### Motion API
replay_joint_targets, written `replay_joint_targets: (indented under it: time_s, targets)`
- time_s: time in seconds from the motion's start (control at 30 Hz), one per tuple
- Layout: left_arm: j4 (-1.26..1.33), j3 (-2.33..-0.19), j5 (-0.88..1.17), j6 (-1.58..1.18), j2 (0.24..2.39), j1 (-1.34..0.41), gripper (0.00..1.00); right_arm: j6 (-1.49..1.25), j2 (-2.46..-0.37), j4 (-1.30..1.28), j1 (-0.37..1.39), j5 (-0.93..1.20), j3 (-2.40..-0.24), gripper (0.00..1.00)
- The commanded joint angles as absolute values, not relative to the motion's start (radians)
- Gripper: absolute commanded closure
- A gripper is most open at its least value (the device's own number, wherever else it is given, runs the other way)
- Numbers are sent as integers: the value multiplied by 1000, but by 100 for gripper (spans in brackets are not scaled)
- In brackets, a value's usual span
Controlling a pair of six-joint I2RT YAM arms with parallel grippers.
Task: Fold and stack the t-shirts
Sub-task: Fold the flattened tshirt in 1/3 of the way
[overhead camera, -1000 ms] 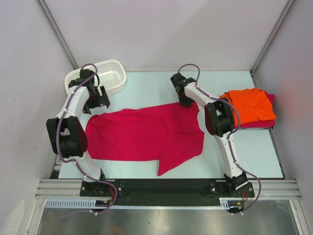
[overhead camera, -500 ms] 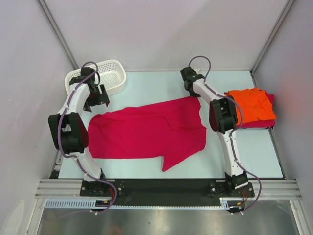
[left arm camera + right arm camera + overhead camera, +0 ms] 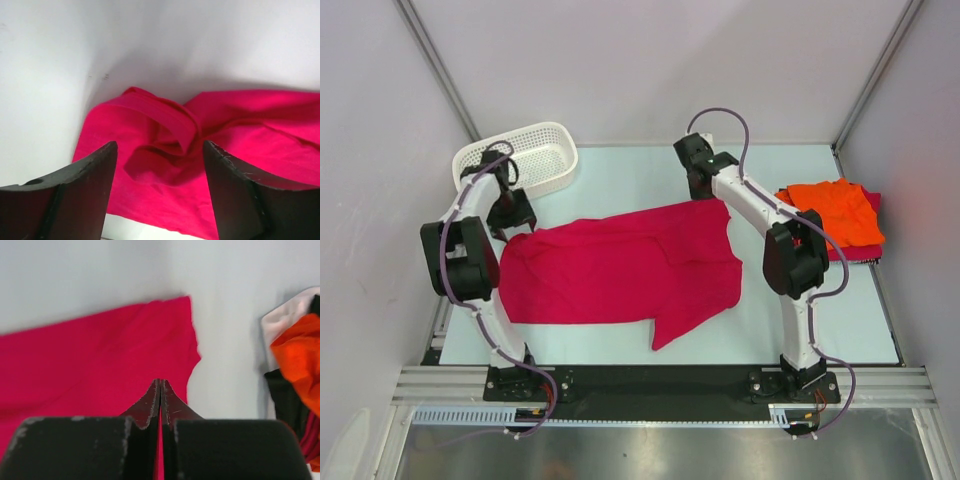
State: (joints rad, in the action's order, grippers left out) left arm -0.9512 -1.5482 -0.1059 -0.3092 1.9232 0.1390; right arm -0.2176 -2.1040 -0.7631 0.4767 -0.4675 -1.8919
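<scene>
Tabletop (image 3: 620,180), pale blue, bears every item. Crimson cloth short-sleeved t-shirt (image 3: 620,270) lies spread and rumpled across the middle, one sleeve pointing toward the near edge. Bright orange cloth t-shirt (image 3: 835,215) lies folded at the right edge atop a second crimson t-shirt (image 3: 852,254), seen only as a strip. White plastic mesh basket (image 3: 545,160) stands at the far left corner. Left gripper (image 3: 159,147): fingers apart over the spread shirt's bunched far left corner. Right gripper (image 3: 160,382): fingers pressed together over its far right part; whether cloth is pinched cannot be told.

Basket (image 3: 568,150) hems left pincer (image 3: 513,224); rear table (image 3: 620,178) free.
</scene>
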Motion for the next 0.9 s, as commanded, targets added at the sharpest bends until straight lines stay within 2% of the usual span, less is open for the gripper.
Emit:
replay_joint_targets:
  time_s: [0.0, 0.1, 0.13, 0.2, 0.33, 0.43, 0.67, 0.87]
  targets:
    - [-910, -1552, -26, -313, 1933, 237, 25, -262, -2062, -765, 486, -417, -1816, 100]
    - [-897, -1568, 55, -305, 1974, 290, 35, -264, -2068, -779, 489, -411, -1818, 100]
    - [-899, -1581, 75, -302, 2002, 298, 43, -259, -2072, -782, 489, -413, -1827, 100]
    - [-902, -1594, 101, -298, 2028, 301, 47, -250, -2077, -785, 489, -413, -1841, 100]
    - [-900, -1614, 144, -305, 2039, 302, 38, -229, -2097, -798, 488, -407, -1887, 100]
    - [-891, -1621, 156, -311, 2007, 302, 35, -229, -2112, -811, 488, -407, -1916, 100]
    - [-907, -1634, 192, -322, 1905, 302, 36, -244, -2125, -818, 491, -376, -1913, 100]
    - [-917, -1649, 216, -325, 1911, 302, 37, -241, -2140, -819, 494, -359, -1910, 100]
